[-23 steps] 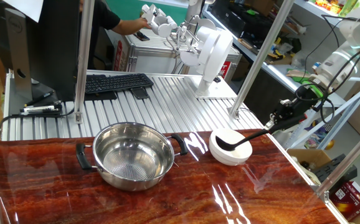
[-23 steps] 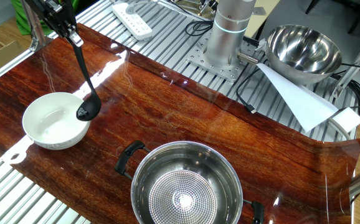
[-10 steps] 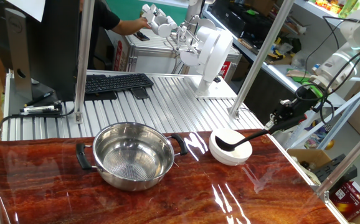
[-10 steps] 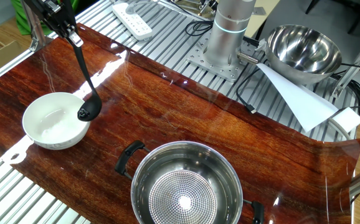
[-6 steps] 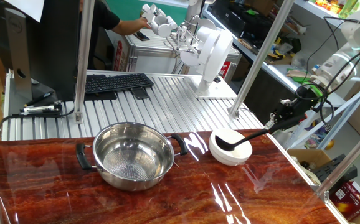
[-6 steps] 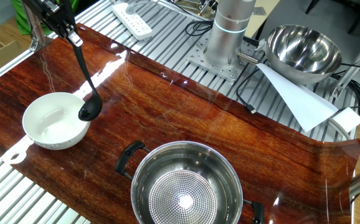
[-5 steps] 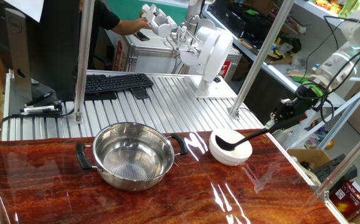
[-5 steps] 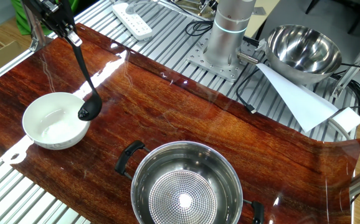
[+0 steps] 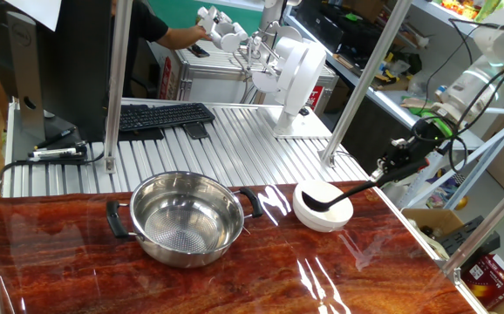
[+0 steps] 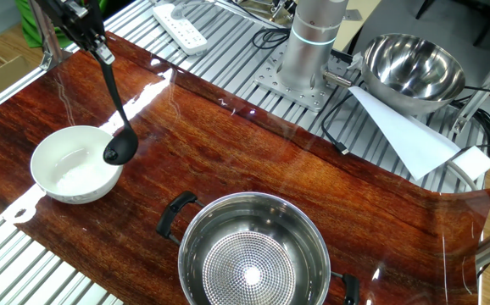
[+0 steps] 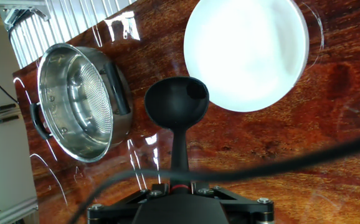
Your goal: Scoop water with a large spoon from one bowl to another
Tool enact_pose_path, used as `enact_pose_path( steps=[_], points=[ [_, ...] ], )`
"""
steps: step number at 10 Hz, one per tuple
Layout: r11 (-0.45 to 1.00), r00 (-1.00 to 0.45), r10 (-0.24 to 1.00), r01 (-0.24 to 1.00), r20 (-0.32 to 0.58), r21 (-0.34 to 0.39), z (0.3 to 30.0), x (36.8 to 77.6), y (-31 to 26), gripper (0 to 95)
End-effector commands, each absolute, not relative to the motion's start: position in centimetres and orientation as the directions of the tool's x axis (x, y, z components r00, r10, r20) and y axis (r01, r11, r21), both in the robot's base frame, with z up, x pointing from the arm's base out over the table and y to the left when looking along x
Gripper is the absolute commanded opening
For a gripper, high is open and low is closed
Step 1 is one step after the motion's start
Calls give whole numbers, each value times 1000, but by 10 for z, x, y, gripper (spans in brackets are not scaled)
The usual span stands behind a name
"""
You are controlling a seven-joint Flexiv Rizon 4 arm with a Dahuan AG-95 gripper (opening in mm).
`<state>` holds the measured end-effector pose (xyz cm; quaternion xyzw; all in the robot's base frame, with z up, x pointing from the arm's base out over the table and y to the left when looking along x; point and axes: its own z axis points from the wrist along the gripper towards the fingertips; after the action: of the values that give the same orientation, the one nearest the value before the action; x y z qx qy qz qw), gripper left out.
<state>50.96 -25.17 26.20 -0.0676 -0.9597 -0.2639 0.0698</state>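
My gripper (image 9: 391, 166) is shut on the end of the black ladle's long handle (image 10: 109, 80); it also shows in the other fixed view (image 10: 88, 38) and in the hand view (image 11: 179, 186). The ladle cup (image 11: 175, 102) hangs over the rim of the white bowl (image 11: 248, 50), at the side nearest the steel pot. The cup also shows in both fixed views (image 9: 315, 201) (image 10: 119, 151). The white bowl (image 9: 322, 209) (image 10: 69, 163) stands on the wooden table. The steel pot (image 9: 187, 218) (image 10: 253, 254) (image 11: 77, 99) with two black handles stands apart from it.
An aluminium frame post (image 9: 357, 87) rises behind the bowl. A second steel bowl (image 10: 413, 63) and white paper (image 10: 406, 135) lie by the robot base (image 10: 309, 51). A keyboard (image 9: 160, 116) and a power strip (image 10: 177, 25) lie off the wooden board.
The ladle cup shifted only slightly over the bowl's rim; the gripper, pot and bowl stay where they were.
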Motion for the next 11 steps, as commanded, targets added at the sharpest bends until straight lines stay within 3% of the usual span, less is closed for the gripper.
enact_pose_path(
  steps=[1,8,11],
  points=[
    [893,-987,75,130,144,430,267,512,-246,0],
    [973,-990,86,108,111,206,291,518,-193,0],
    [976,-986,125,143,113,167,301,515,-167,0]
  ],
)
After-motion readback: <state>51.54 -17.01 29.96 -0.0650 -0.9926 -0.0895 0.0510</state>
